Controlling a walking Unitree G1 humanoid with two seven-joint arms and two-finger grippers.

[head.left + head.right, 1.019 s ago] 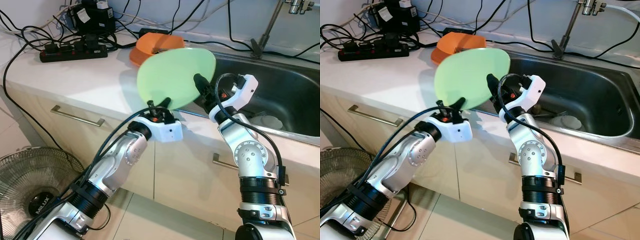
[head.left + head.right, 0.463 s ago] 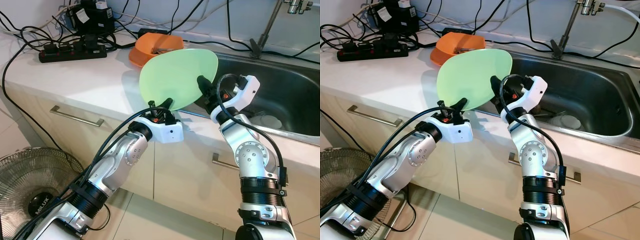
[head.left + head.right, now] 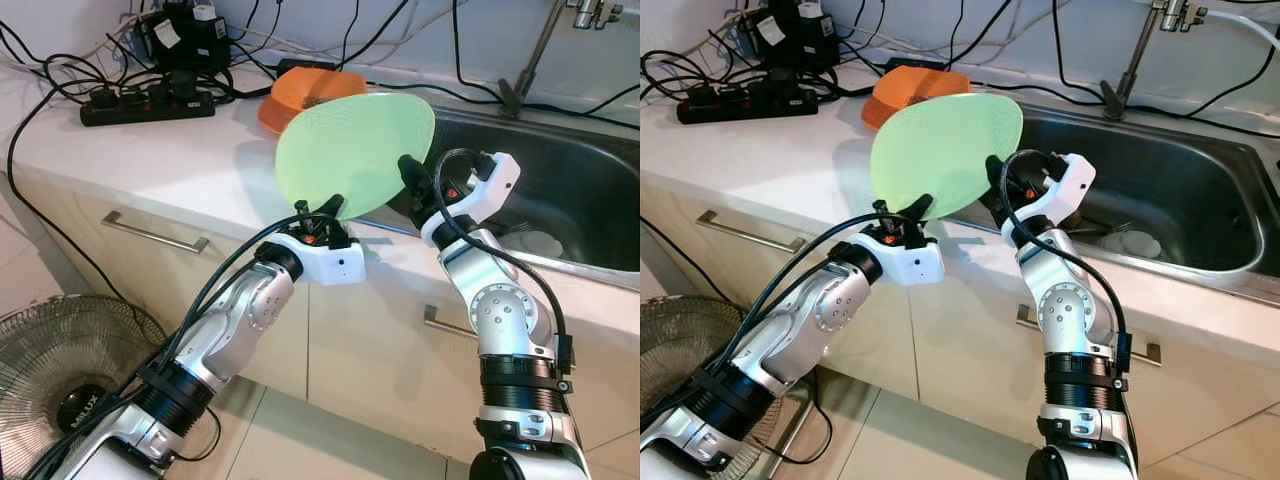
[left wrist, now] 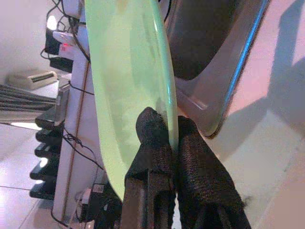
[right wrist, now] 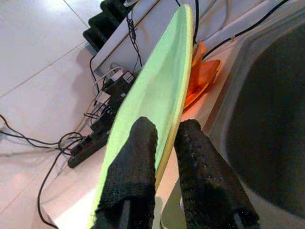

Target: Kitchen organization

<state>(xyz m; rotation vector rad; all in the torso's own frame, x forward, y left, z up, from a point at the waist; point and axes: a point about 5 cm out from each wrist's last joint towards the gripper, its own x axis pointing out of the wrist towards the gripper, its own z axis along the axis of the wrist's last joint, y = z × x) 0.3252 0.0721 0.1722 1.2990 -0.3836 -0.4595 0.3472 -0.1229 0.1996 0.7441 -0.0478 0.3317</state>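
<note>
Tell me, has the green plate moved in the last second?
Yes, slightly. The green plate, pinched by the left gripper and right gripper, now covers more of the orange dish behind it, toward the wall.

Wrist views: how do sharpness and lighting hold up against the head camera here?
Left wrist view: fingers soft from closeness, green plate rim readable, background washed pinkish and overexposed. Right wrist view: fingers blurred too, wall tiles bright, sink dark. Both eye views: sharp, evenly lit, with the plate's soft shadow on the counter and mild glare on the sink's steel rim.
</note>
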